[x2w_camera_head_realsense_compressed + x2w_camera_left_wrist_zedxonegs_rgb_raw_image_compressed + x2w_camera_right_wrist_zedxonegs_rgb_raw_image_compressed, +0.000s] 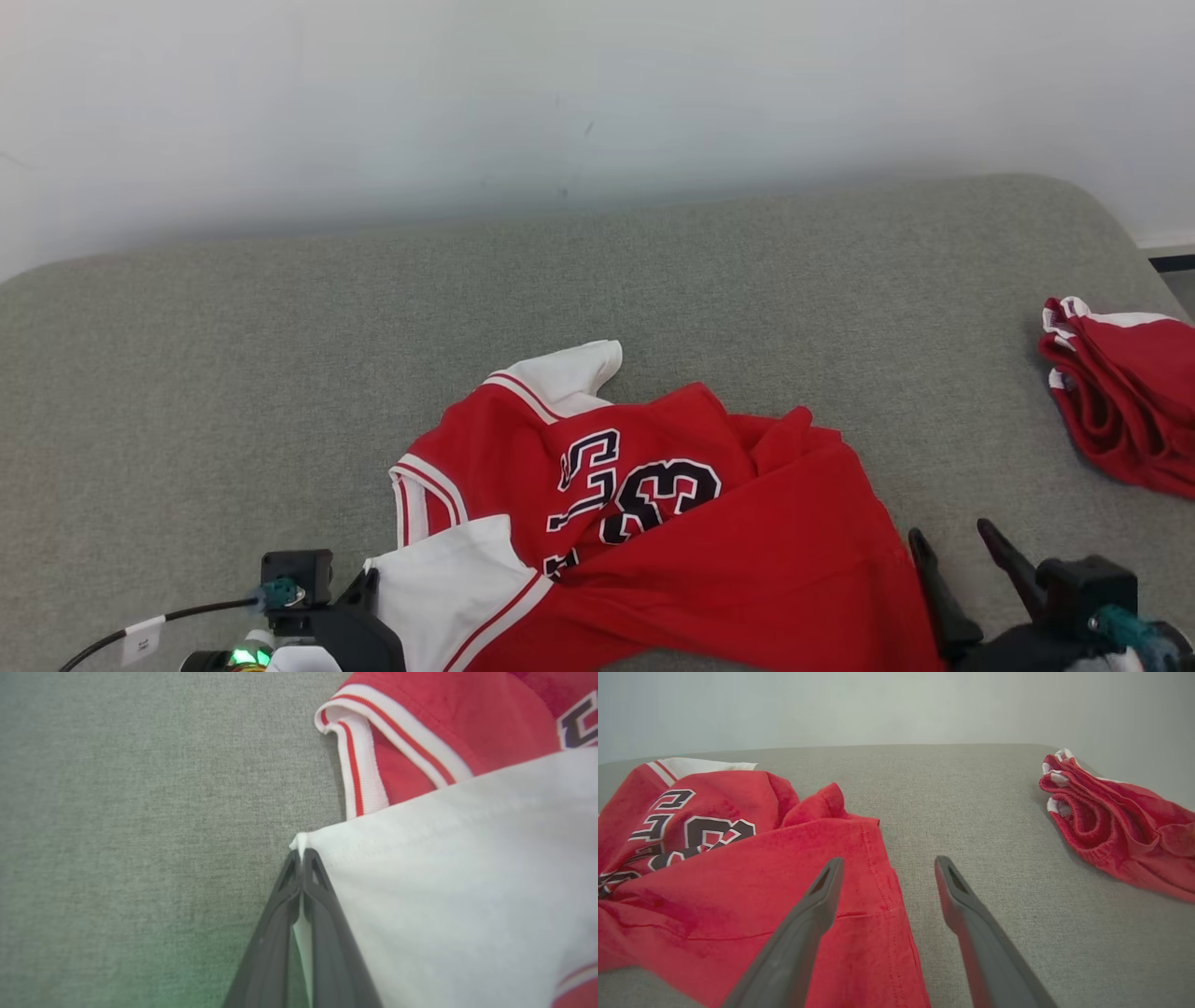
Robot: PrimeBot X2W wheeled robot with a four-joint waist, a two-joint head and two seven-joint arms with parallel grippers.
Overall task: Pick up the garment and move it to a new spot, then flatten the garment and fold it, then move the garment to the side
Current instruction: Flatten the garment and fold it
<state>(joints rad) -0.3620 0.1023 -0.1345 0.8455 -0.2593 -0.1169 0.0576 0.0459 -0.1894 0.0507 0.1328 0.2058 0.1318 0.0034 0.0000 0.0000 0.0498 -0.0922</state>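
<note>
Grey cushion (pixel 280 373) below a white wall (pixel 597 93). The jersey (pixel 672 532) lay crumpled at the near edge, centre, with its long axis running left to right. My left gripper (pixel 302 858) was clamped tight on its white corner (pixel 299 841) at the left end. My right gripper (pixel 888 861) hung jaws wide, nothing held, with the red hem (pixel 873 849) just to its left. Shorts (pixel 1120 401) lay well apart, far right. I judged the right arm had to shift left onto that hem.

The red garment (pixel 747 560) bears a black, white-edged "33"; the letters beside it are partly hidden.
</note>
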